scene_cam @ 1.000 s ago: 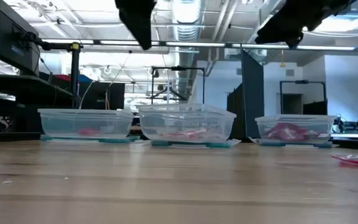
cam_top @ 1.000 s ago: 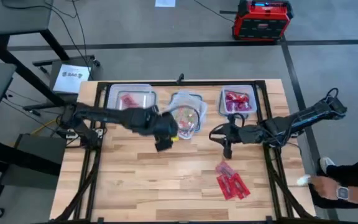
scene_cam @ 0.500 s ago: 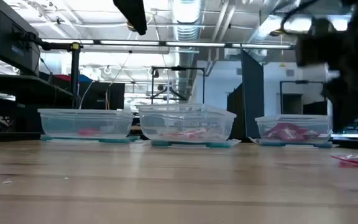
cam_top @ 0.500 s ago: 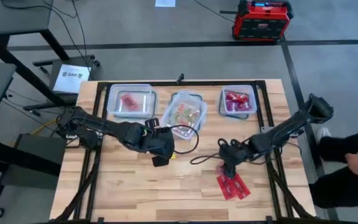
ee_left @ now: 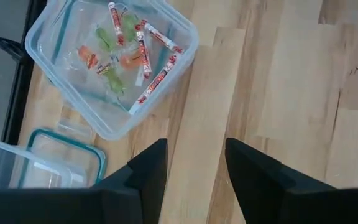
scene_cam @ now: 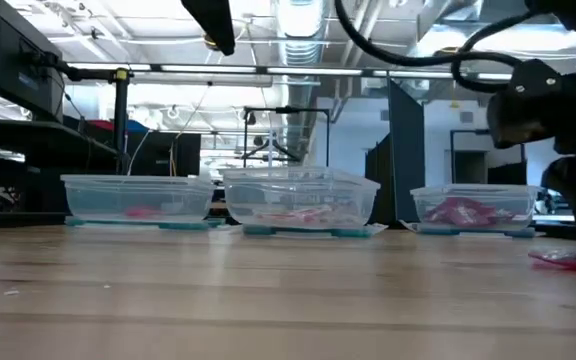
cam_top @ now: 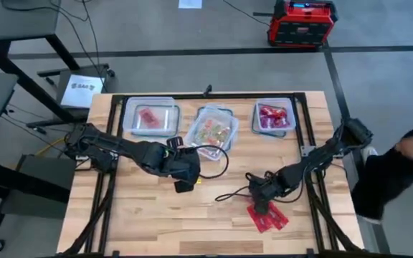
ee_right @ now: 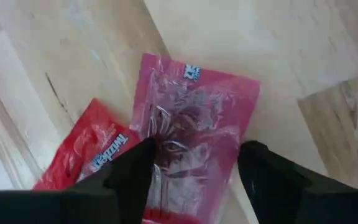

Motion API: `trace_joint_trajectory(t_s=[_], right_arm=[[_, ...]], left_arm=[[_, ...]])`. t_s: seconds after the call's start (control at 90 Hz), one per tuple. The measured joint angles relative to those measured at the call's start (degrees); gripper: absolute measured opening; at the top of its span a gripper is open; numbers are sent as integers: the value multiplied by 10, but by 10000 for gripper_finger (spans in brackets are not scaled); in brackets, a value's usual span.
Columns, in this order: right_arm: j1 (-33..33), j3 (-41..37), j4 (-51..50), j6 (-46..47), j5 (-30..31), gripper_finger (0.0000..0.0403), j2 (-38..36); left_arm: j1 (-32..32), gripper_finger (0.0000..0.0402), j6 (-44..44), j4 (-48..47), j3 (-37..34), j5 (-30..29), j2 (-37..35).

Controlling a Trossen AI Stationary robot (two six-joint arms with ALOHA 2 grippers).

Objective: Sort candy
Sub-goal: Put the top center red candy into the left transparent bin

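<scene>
Red and pink candy packets [cam_top: 267, 215] lie flat on the table at the near right. In the right wrist view a pink packet [ee_right: 194, 118] lies partly over a red one [ee_right: 82, 152]. My right gripper [cam_top: 259, 198] hangs open just over the pink packet, one finger on either side of it [ee_right: 194, 177]. My left gripper [cam_top: 183, 183] is open with nothing between its fingers [ee_left: 194, 171], high above the table's middle. More candy lies in the three clear containers along the far edge. My right gripper comes from above, pointing down, with its open fingers [ee_right: 132, 174] standing over the two long edges of the pink packet [ee_right: 185, 143]. The packet lies flat on the table. Whether the fingertips touch it, I cannot tell.
Three clear containers stand at the far edge: left [cam_top: 151, 116], middle [cam_top: 212, 130] holding mixed sweets [ee_left: 129, 56], right [cam_top: 274, 116] holding red candy. A loose teal-rimmed lid [ee_left: 55, 163] lies beside the middle one. A person [cam_top: 407, 161] stands at the table's right side.
My right gripper has gone from beside the right container toward the near edge and down to the candy packets. My left gripper has drawn back from over the middle container toward the near edge. The person at the right has moved.
</scene>
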Motion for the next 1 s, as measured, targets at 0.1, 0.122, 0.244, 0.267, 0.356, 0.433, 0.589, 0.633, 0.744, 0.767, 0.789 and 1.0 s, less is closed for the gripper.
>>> trace_joint_trajectory(t_s=[0.1, 0.122, 0.244, 0.267, 0.356, 0.433, 0.589, 0.633, 0.744, 0.767, 0.789, 1.0], right_arm=[[-8, 9, 6, -49, -6, 81, 5], [-9, 11, 6, -60, -6, 56, 5], [-20, 20, 0, -109, 33, 13, -14], [-23, 22, -2, -116, 41, 12, -19], [-34, 38, -42, -154, 68, 3, -46], [-47, 65, -46, -187, 94, 1, -75], [-83, 100, -34, -265, 109, 0, -111], [-91, 109, -13, -291, 113, 0, -118], [-108, 123, 39, -359, 148, 0, -122], [-113, 126, 49, -374, 158, 0, -121], [-119, 128, 59, -390, 167, 0, -119], [-207, 134, 284, -497, 163, 0, -94]], left_arm=[[0, 148, 0, 1, 0, 0, 0], [0, 148, 0, 0, 0, 0, 0], [0, 148, 0, 1, 0, 0, 0], [0, 148, 1, 1, 0, 0, 0], [0, 148, 6, 1, 0, -3, 0], [-4, 148, 10, -3, 0, -17, -2], [-13, 148, 11, -6, 0, -61, -17], [-14, 148, 12, -6, 0, -64, -21], [-15, 148, 18, -10, 0, -65, -27], [-16, 148, 17, -13, 0, -65, -30], [-16, 148, 15, -18, 0, -65, -34], [-32, 148, 6, -25, 0, -124, -105]])
